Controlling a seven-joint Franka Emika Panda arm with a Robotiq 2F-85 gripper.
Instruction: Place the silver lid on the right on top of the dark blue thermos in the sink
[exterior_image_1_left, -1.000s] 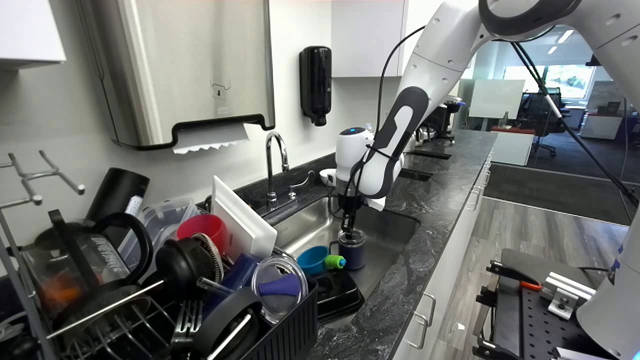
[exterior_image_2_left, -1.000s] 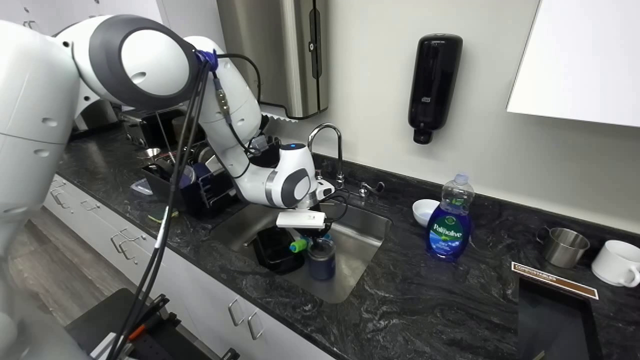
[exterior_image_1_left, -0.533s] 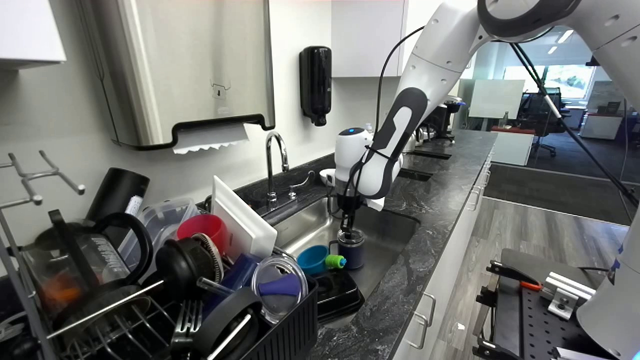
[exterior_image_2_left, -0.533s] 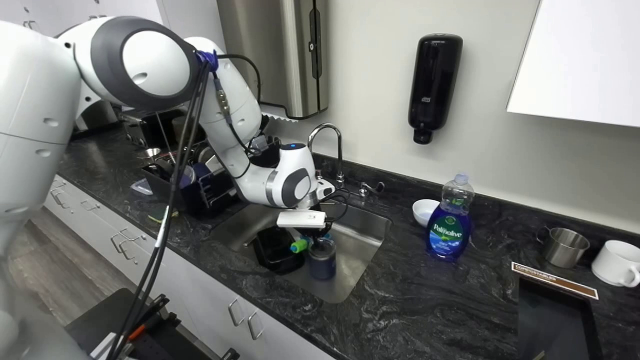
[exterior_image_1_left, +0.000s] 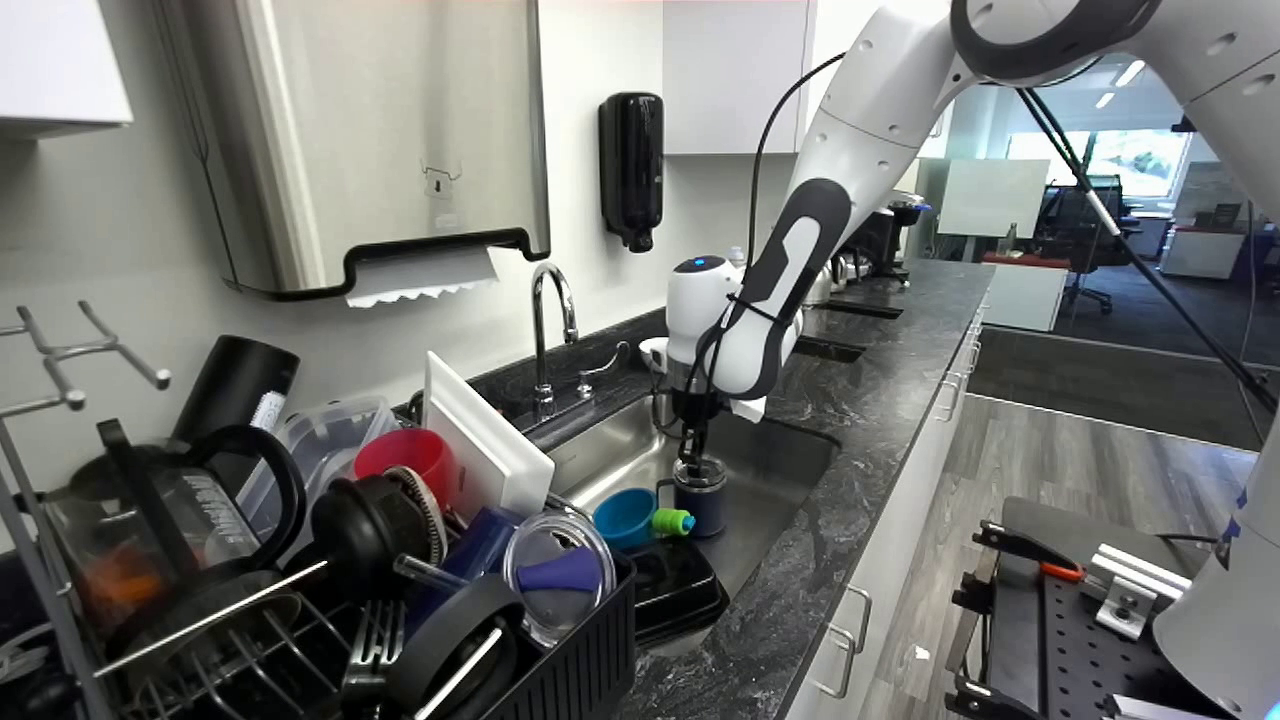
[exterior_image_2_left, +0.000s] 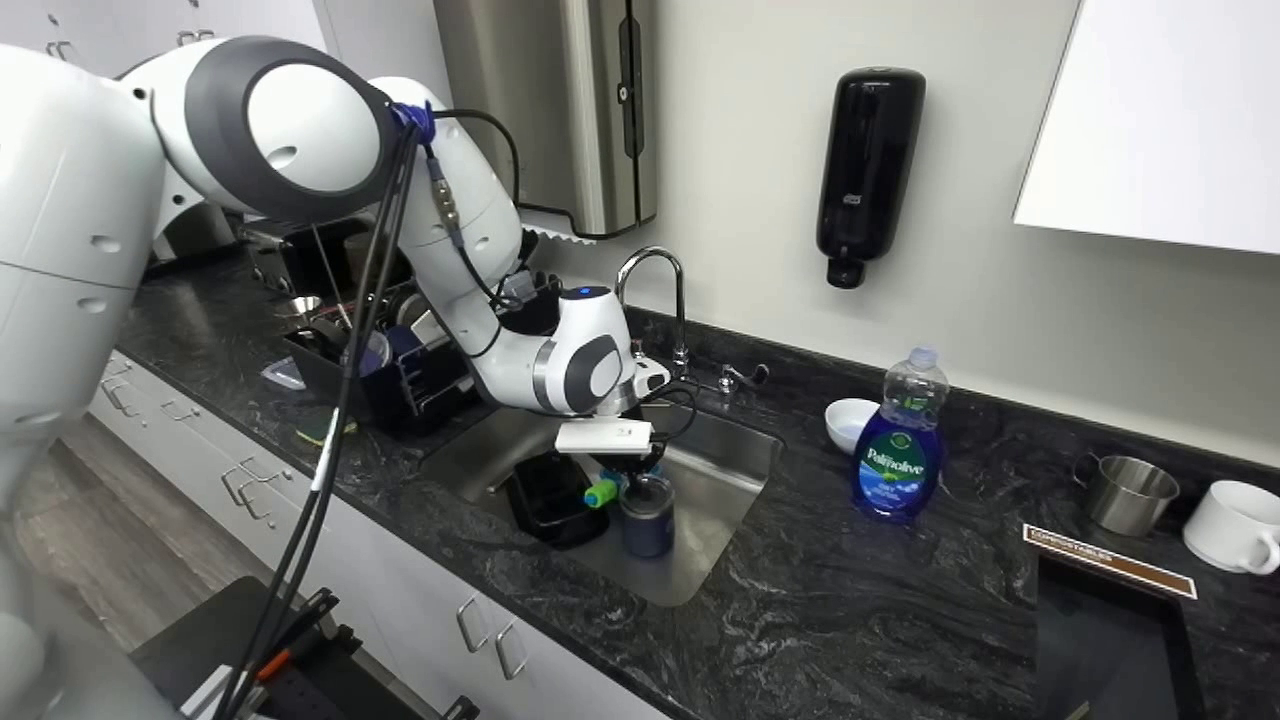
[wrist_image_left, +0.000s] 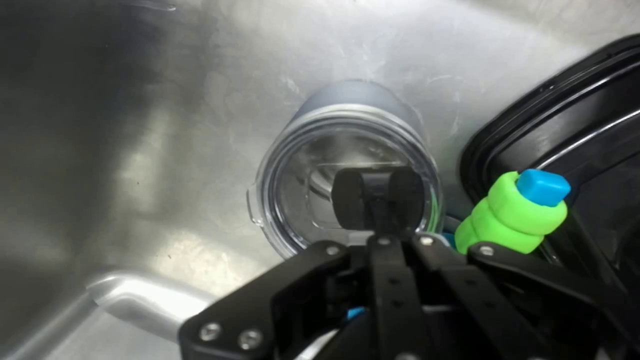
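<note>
The dark blue thermos (exterior_image_1_left: 703, 510) stands upright in the sink (exterior_image_2_left: 715, 530); it also shows in the wrist view (wrist_image_left: 352, 92). The silver lid (wrist_image_left: 295, 185), with a clear face, silvery rim and dark centre, lies over the thermos mouth; how firmly it sits cannot be told. My gripper (wrist_image_left: 378, 200) points down from above, its fingers close together on the dark centre part of the lid. In both exterior views the gripper (exterior_image_1_left: 693, 462) touches the lid's top. The fingertips are partly lost against the dark centre.
A blue cup (exterior_image_1_left: 622, 517) and a green item with a blue tip (wrist_image_left: 515, 212) are beside the thermos. A black tray (exterior_image_2_left: 555, 495) also lies in the sink. A full dish rack (exterior_image_1_left: 590, 660), faucet (exterior_image_2_left: 680, 300), white bowl (exterior_image_2_left: 843, 422) and soap bottle (exterior_image_2_left: 897, 460) stand around it.
My gripper has shifted very slightly, and the thermos with the lid on it has moved along with it by the same small amount. The fingers look unchanged.
</note>
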